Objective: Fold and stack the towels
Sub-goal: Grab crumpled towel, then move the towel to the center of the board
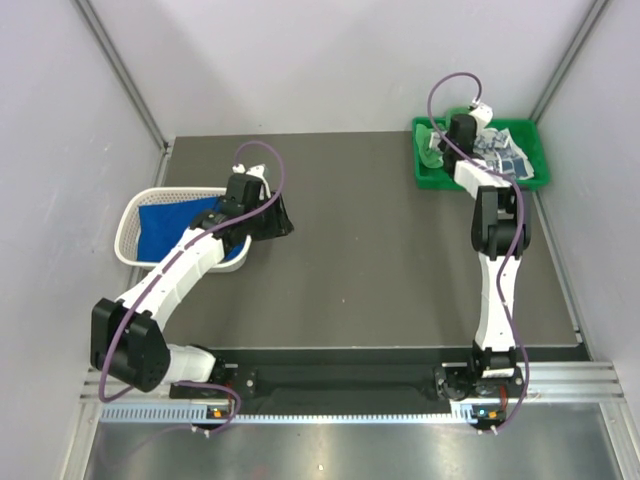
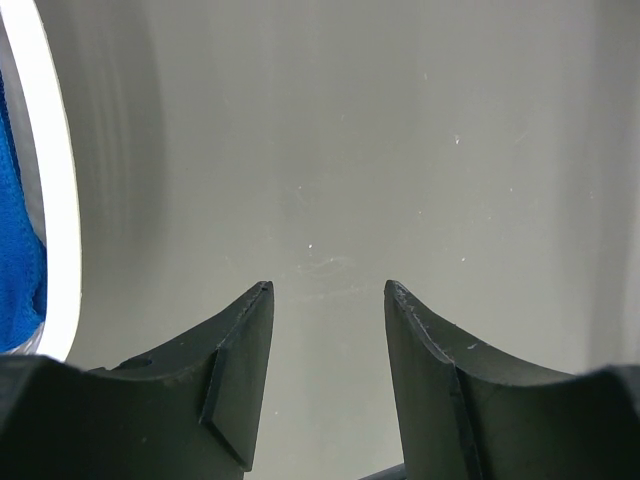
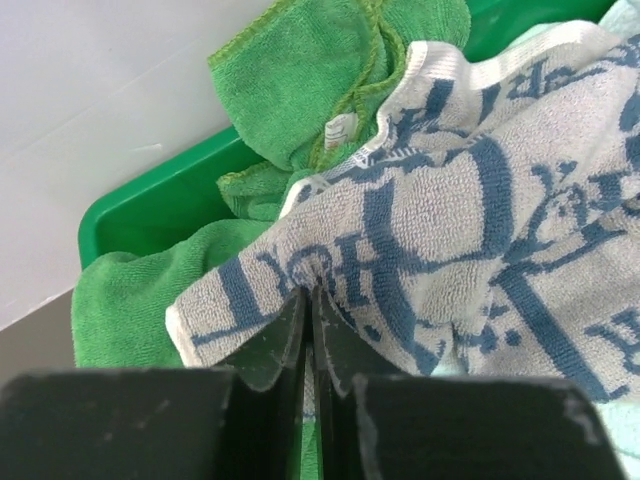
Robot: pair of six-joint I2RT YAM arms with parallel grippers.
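As the top camera shows it, I list: left gripper (image 1: 278,215), over the table (image 1: 370,250) just beside the basket (image 1: 128,215), which holds the blue towel (image 1: 170,225); right gripper (image 1: 458,135), down in the tray (image 1: 425,178) at the far right corner, among the patterned towel (image 1: 510,150) and the green towel (image 1: 432,150) (both crumpled, neither folded).

Left wrist: I see the fingers (image 2: 230,340) standing moderately apart with nothing between them and bare table (image 2: 400,150) beneath. The basket rim (image 2: 55,200) and a strip of blue towel (image 2: 20,270) sit at the left edge.

Right wrist: I see the right gripper (image 3: 310,295) with its fingers pressed together, pinching a bunched fold of the patterned towel (image 3: 430,220) near its edge. That towel lies partly over the green towel (image 3: 310,70), which is heaped against the tray wall (image 3: 150,195).
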